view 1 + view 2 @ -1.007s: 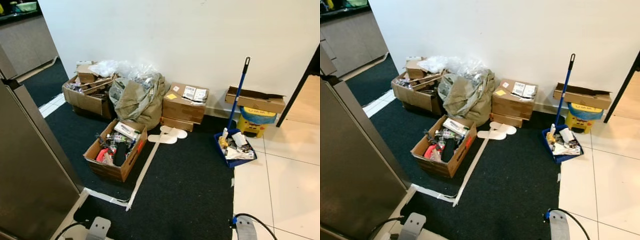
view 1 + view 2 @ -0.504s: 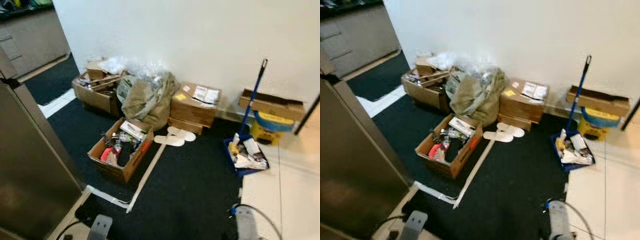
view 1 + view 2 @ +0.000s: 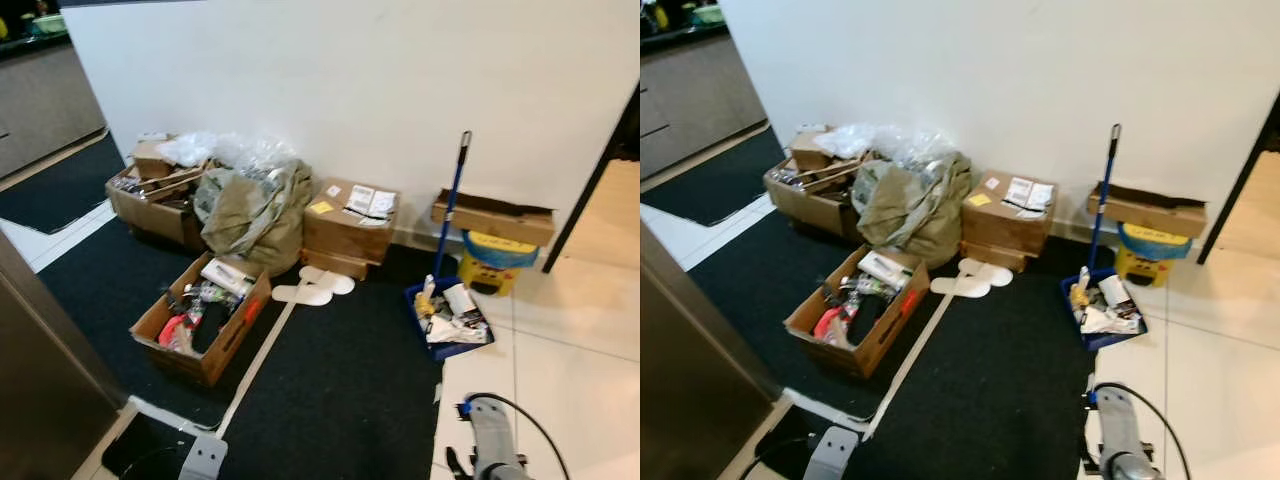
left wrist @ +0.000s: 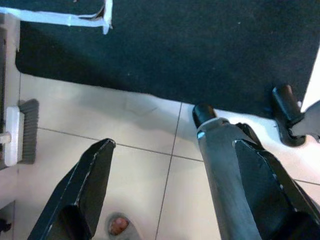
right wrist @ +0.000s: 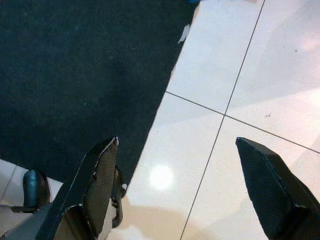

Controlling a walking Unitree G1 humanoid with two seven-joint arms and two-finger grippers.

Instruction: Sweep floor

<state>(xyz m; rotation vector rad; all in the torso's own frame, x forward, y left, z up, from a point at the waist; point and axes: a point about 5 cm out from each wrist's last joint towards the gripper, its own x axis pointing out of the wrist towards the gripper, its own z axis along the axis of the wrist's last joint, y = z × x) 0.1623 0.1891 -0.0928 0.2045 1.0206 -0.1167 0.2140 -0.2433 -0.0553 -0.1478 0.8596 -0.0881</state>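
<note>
Silver forearms show low in the head views, hanging nearest the robot. The left gripper (image 4: 150, 190) points down at pale floor tile beside the black carpet (image 3: 340, 380), its fingers (image 4: 80, 195) spread apart and holding nothing. The right gripper (image 5: 185, 190) also hangs over tile at the carpet's edge, fingers wide apart and empty.

Sweeping has not begun; this looks like the approach step. A grey-bristled brush head (image 4: 22, 132) lies on the tile just off the carpet, close to the left gripper. Farther along the carpet's right edge sits a blue dustpan (image 3: 448, 320) heaped with litter, its blue handle (image 3: 450, 205) standing upright.

The next move likely calls for stepping toward a tool and closing a gripper around its handle.

Beyond the carpet's left part sits an open cardboard box (image 3: 200, 322) of mixed items, then white slippers (image 3: 313, 288), a tan bag (image 3: 250, 210), stacked boxes (image 3: 348, 215) and a yellow container (image 3: 497, 262) against the white wall.

The brush's handle is cut off at the picture edge. A toe of a person's foot shows at the bottom of the left wrist view.
</note>
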